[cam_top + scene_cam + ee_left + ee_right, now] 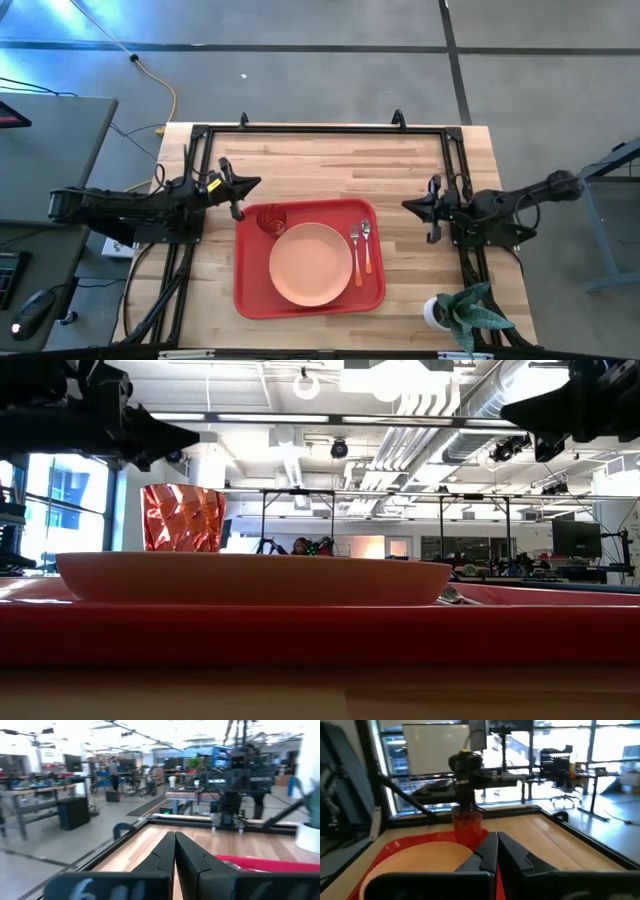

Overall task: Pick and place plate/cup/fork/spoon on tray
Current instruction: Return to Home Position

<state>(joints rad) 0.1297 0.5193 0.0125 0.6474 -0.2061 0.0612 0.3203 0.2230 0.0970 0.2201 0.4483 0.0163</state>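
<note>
The red tray (250, 290) lies on the wooden table. On it rest the salmon-pink plate (310, 264), the orange-red cup (271, 219) upright at its far left corner, and the fork (355, 252) and spoon (366, 245) side by side at the plate's right. My left gripper (256, 183) is shut and empty, above the table left of the tray's far left corner. My right gripper (407, 204) is shut and empty, right of the tray. The cup also shows in the right wrist view (467, 827) and the low view (183, 518).
A potted plant (462, 312) stands at the table's near right corner. Black frame rails (320, 128) run along the far edge and both sides. Bare wood lies between the tray and the far rail.
</note>
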